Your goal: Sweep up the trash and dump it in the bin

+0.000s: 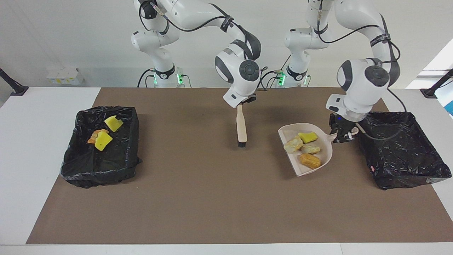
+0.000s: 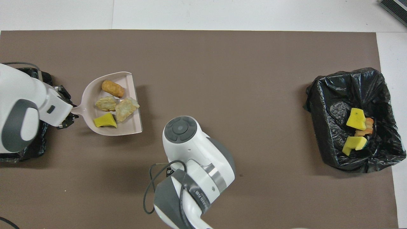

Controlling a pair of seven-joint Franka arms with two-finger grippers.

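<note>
A beige dustpan point(image 1: 325, 153) point(image 2: 127, 125) hangs just above the brown mat, beside the bin point(image 1: 407, 177) at the left arm's end of the table. My left gripper point(image 1: 342, 136) point(image 2: 66, 111) is shut on its handle. Trash lies in the pan: a yellow chunk point(image 1: 308, 137) point(image 2: 105, 121), two tan pieces point(image 1: 293, 144) point(image 2: 126, 108) and an orange-brown lump point(image 1: 310, 160) point(image 2: 113, 88). My right gripper point(image 1: 244, 102) is shut on a beige brush point(image 1: 241, 127), which hangs bristles down over the mat's middle. The right wrist hides the brush in the overhead view.
A second black-lined bin point(image 1: 102, 170) point(image 2: 330, 95) stands at the right arm's end and holds yellow and orange pieces point(image 1: 103, 141) point(image 2: 355, 119). The brown mat point(image 1: 198, 198) covers most of the white table.
</note>
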